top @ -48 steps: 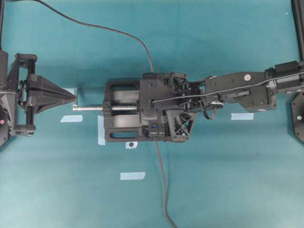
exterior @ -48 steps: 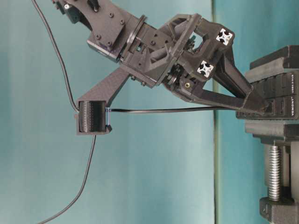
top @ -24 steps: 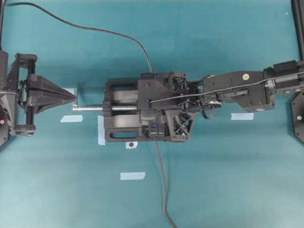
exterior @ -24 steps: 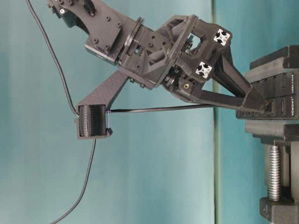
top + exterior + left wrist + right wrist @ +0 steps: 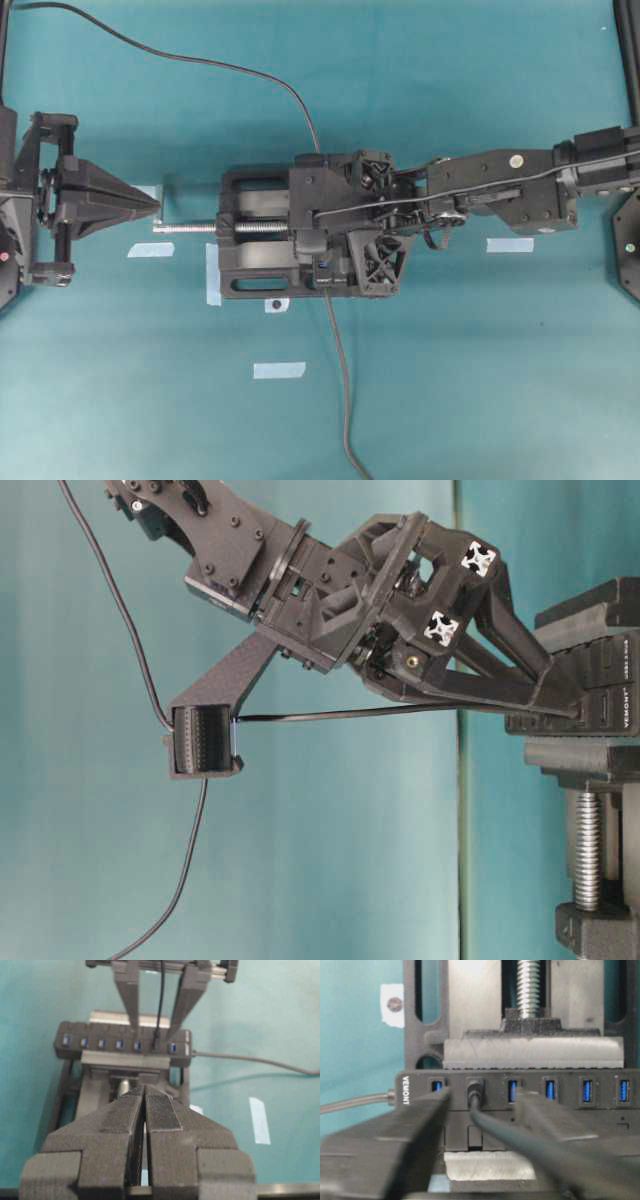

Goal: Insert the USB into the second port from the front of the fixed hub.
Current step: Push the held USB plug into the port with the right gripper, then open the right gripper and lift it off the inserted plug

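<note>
"VEMONT" is printed in white, running vertically, on the hub [image 5: 520,1091] end face beside the first port. Same mark shows on the hub's end in the table-level view [image 5: 600,695]. No other readable text but a small "USB 3.0 HUB" beside it.

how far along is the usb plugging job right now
Done: the USB sits in the fixed hub's second port, next to the end with the hub's own cable. In hand: the right gripper straddles the plug, fingers apart. Left: back away. The left gripper is shut, idle.
</note>
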Robot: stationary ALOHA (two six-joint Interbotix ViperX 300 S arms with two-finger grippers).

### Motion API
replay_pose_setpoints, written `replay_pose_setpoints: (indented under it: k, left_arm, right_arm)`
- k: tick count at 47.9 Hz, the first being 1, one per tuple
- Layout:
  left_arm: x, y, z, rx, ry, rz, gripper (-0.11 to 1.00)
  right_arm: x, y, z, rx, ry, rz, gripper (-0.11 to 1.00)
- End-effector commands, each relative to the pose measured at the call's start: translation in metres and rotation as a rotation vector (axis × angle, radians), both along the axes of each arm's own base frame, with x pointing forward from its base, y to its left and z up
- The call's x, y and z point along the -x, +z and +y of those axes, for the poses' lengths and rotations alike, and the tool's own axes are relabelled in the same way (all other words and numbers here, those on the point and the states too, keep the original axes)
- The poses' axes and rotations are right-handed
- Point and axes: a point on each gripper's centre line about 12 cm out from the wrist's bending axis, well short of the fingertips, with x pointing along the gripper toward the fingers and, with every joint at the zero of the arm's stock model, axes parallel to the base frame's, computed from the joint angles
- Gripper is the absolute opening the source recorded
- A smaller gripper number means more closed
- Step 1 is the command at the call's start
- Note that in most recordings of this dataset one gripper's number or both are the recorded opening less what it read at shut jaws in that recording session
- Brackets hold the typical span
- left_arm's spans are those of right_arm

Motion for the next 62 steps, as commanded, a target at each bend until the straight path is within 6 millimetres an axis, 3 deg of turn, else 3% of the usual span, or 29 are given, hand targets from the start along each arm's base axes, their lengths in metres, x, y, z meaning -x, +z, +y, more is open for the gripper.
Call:
replay_pose_setpoints:
  k: [1, 33, 62]
  left_arm:
    - [-0.002, 0.006, 0.000, 0.001, 0.002, -0.022, 0.00]
    - [-0.002, 0.006, 0.000, 0.001, 0.002, -0.020, 0.00]
    - [-0.003, 0.006, 0.000, 0.001, 0.002, -0.022, 0.00]
  right_arm:
    - [-0.004, 0.014, 0.001, 0.002, 0.004, -0.041, 0.69]
    - [-0.004, 0.017, 0.000, 0.003, 0.002, -0.049, 0.69]
    - [0.007, 0.040, 0.000, 0.001, -0.002, -0.133, 0.69]
